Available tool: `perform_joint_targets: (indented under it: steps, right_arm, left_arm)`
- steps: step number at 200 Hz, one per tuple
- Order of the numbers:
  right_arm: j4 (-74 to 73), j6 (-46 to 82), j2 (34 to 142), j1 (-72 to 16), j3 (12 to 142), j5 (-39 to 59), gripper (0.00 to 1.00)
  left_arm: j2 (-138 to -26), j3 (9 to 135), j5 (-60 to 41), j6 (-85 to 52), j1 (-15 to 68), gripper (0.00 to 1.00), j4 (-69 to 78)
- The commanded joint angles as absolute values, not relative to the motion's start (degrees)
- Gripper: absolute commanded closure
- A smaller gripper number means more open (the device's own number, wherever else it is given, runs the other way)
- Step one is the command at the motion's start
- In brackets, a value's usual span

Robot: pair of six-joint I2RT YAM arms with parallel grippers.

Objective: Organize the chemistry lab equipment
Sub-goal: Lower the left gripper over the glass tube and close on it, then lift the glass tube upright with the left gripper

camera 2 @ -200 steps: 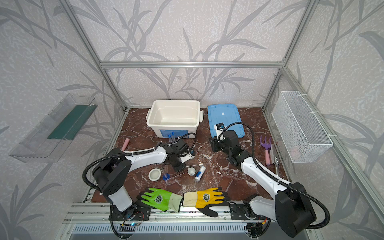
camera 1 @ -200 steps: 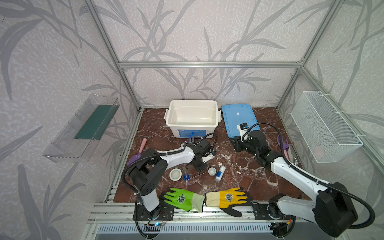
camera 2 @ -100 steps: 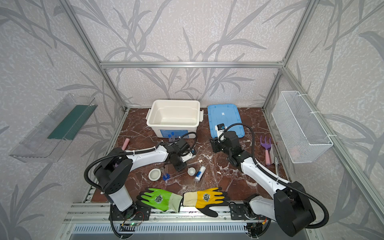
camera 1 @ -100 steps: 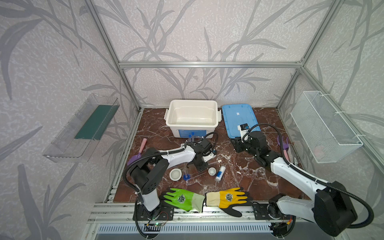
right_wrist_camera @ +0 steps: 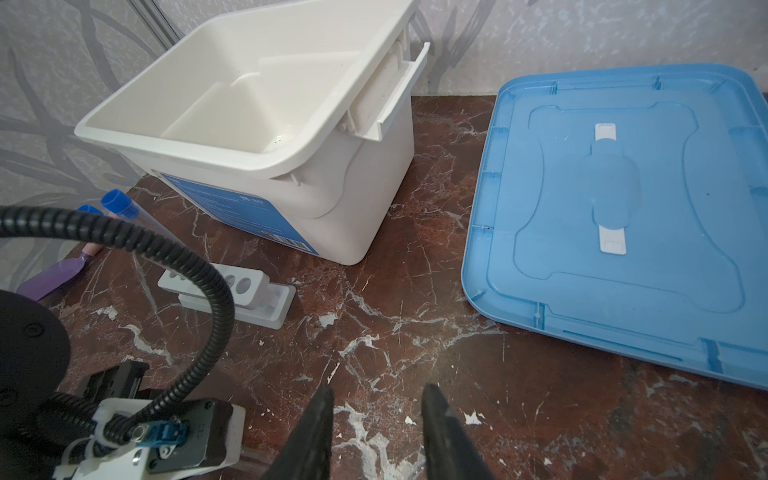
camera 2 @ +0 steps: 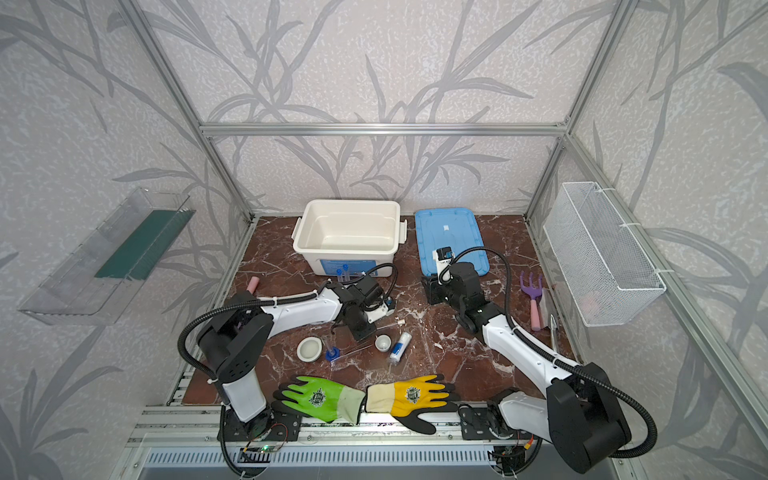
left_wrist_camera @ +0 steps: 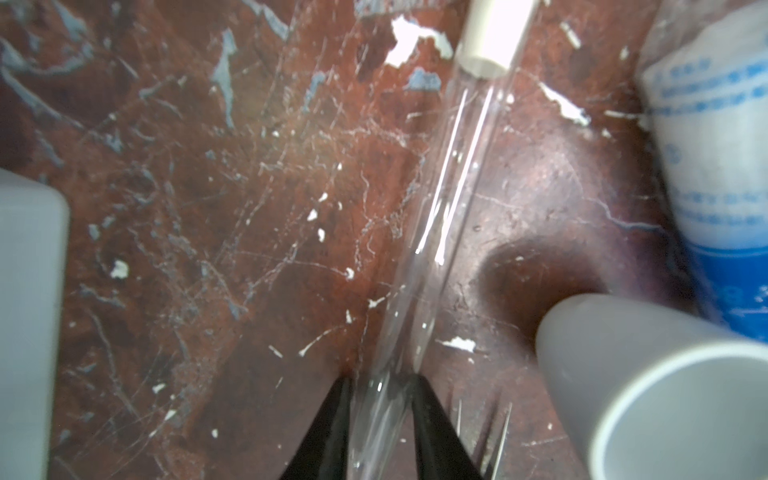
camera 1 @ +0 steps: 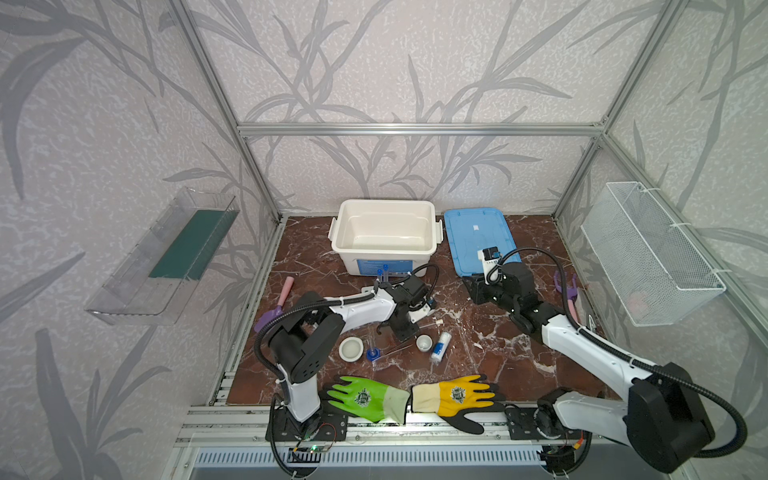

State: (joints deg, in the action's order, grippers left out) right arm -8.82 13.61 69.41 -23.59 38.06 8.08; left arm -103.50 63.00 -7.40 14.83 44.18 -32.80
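Since a second ago your left end effector (left_wrist_camera: 380,386) has narrowed. Its black fingers (left_wrist_camera: 334,419) now press on either side of the clear test tube (left_wrist_camera: 440,232) near its rounded end. That tube lies along the counter (left_wrist_camera: 208,187), with its white stopper pointing away from the fingers.

Just beside the tube, the left wrist view shows the small dish (left_wrist_camera: 665,374), the tips of the tweezers (left_wrist_camera: 505,428) and the blue-labelled bottle (left_wrist_camera: 715,166). In a top view that bottle lies on its side. There, too, the blue-based cylinder (camera 1: 372,352) and the wider dish (camera 1: 351,348) sit a little further toward the left arm's base.

Beyond the left wrist, the white rack (right_wrist_camera: 249,286) stands near the open white bin (right_wrist_camera: 332,232). Two blue-capped tubes (right_wrist_camera: 120,203) rise at the rack's end, their lower parts hidden by a cable.

Your right end effector (right_wrist_camera: 378,399) hovers above bare counter with its jaws apart and nothing between them. The blue lid (right_wrist_camera: 623,187) lies near it. Both gloves (camera 1: 365,397) lie along the front edge.
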Motion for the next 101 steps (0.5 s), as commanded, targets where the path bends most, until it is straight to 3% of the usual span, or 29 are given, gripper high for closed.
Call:
perform_joint_targets:
  steps: [1, 101]
  right_arm:
    - [-10.39, 13.89, 69.17, -23.20, 37.27, 8.79, 0.63]
    - [-7.38, 15.99, 71.80, -20.50, 41.09, 16.87, 0.62]
  left_arm:
    - [-104.76, 64.34, -7.45, 15.55, 44.52, 0.77, -34.94]
    - [-99.71, 63.92, -7.73, 14.90, 43.16, 0.85, -32.63]
